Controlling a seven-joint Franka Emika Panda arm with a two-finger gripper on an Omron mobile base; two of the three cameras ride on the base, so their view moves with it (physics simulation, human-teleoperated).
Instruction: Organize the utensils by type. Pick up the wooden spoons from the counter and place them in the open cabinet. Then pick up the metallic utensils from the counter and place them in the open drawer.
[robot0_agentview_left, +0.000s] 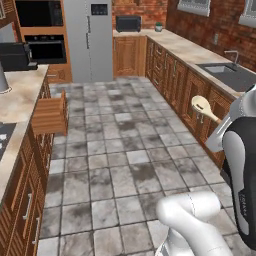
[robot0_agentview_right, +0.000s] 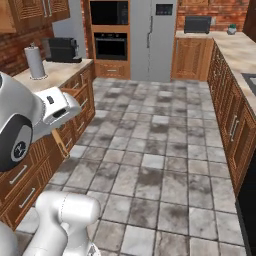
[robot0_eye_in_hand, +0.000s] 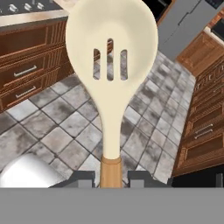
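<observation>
- Far left of the left base view, you've got the beige marble-look counter with tan veining running down the left edge, and a black boxy appliance sits on it near the upper left corner.
- Just right of that counter, the open drawer, a medium-brown wooden box, sticks out over the grey tiled floor, left of centre in the frame.
- Middle top of the same view there's a tall grey fridge, with a built-in black oven in the wood column to its left.
- Over on the right side, the wooden spoon with a pale cream slotted oval bowl and short brown handle is up in the air in front of the right-hand cabinets, bowl pointing to the upper left, handle running down-right into the white arm.
- Upper right of that frame, a dark sink with a tap is set into the far counter run.
- In the right base view, a white paper towel roll stands at the upper left on the counter, and the spoon's brown handle pokes out below the white hand at mid-left.
- In the hand view, you're looking straight up the spoon: the cream bowl takes up the top centre, with three slots, and the two dark fingers of the gripper pinch the brown handle at the bottom centre, one tip on each side, touching it.
</observation>
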